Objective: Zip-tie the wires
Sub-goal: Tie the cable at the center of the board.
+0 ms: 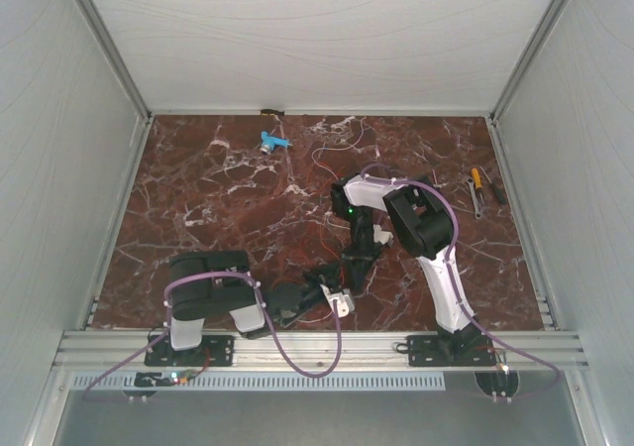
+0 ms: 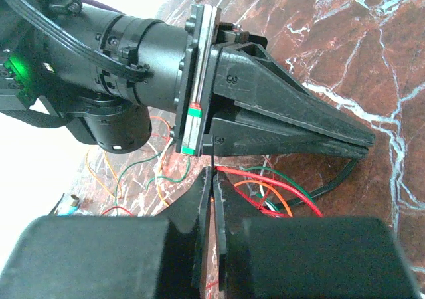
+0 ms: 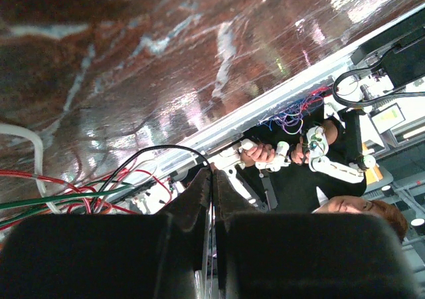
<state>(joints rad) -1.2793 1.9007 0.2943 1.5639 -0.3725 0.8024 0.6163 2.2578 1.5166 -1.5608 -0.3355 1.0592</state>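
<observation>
Left pincer (image 2: 212, 174), right pincer (image 3: 212, 174) amid wires (image 2: 269, 181)

Table (image 1: 198, 208): dark red marble pattern, white veins. Wires (image 2: 265, 179): red, orange, green, white. Arm cables (image 1: 341, 342): purple. Small plastic piece (image 1: 274, 141): blue and white. Enclosure walls (image 1: 317, 40): white

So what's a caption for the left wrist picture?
Left gripper and right gripper, both shut, close together above tangled red, green and orange wires.

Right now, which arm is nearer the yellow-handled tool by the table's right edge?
Right. The right arm stands bent just left of the yellow-handled tool, apart from it. The left arm lies low along the near edge, far to its left.
</observation>
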